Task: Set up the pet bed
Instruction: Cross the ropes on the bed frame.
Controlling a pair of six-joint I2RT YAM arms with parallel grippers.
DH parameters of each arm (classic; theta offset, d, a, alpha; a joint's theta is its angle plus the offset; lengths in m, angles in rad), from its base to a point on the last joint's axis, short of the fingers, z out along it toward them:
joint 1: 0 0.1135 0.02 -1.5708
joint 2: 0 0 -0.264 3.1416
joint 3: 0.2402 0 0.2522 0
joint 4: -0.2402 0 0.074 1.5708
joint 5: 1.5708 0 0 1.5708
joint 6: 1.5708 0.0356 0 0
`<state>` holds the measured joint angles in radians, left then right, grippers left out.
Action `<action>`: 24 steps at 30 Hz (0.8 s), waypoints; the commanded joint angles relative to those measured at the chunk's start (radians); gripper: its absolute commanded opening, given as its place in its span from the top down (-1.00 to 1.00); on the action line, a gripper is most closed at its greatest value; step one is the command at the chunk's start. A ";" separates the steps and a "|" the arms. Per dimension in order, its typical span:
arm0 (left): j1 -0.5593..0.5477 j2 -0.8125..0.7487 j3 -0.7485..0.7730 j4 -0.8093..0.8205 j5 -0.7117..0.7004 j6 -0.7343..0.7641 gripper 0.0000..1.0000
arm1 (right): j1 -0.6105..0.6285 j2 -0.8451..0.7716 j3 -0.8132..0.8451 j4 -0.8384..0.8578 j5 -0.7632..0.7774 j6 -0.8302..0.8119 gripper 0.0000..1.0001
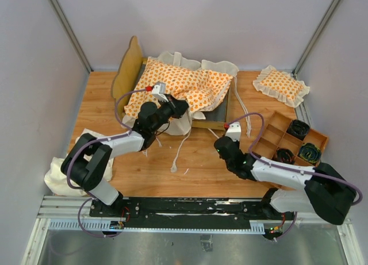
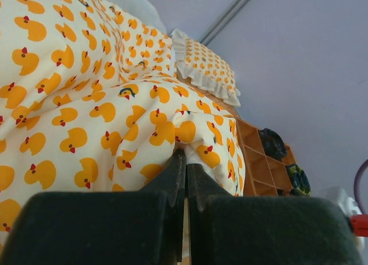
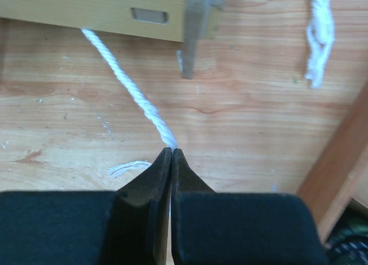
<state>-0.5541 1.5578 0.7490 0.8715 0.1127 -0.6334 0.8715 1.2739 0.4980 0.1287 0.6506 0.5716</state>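
The frame [image 1: 127,66] stood at the back of the table [image 1: 201,167], its scalloped headboard on the left, and the cushion [image 1: 178,84] lay rumpled across it, with the cream ruffle spilling over the far and near edges. The left gripper [image 1: 181,107] sat at the cushion's near edge; in the wrist view its fingers [image 2: 172,179] were pressed together with a fold of the duck-print fabric [image 2: 86,104] pinched at their tips. The right gripper [image 1: 220,143] hung low just in front of the frame's near rail [image 3: 86,12], jaws closed on a string [image 3: 132,87] that ran taut from under that rail into the tips. Another string [image 1: 178,153] trailed loose over the wood between the arms. The pillow [image 1: 282,85] lay at the back right, well apart from the frame. A tray [image 1: 290,141] with compartments sat beside the right arm, and a cloth [image 1: 57,176] lay bunched at the near left.
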 commanded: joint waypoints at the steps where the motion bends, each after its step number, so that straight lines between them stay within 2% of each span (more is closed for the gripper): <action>1: -0.014 0.024 0.043 0.016 -0.016 0.010 0.99 | -0.015 -0.142 -0.064 -0.145 0.097 0.081 0.99; 12: -0.063 0.103 0.136 0.025 -0.012 0.012 0.99 | -0.015 -0.343 -0.171 -0.295 0.075 0.233 0.99; 17: -0.082 0.136 0.162 0.031 -0.021 0.008 1.00 | -0.015 -0.490 -0.209 -0.302 0.096 0.251 0.99; 20: -0.097 0.161 0.182 0.032 -0.019 0.007 1.00 | -0.015 -0.566 -0.261 -0.168 -0.015 0.177 0.99; 24: -0.111 0.196 0.202 0.040 -0.021 -0.002 0.99 | -0.008 -0.579 -0.329 0.011 -0.267 0.107 0.99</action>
<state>-0.6464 1.7245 0.9089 0.8635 0.0998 -0.6327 0.8680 0.7017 0.2276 -0.0307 0.6079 0.7521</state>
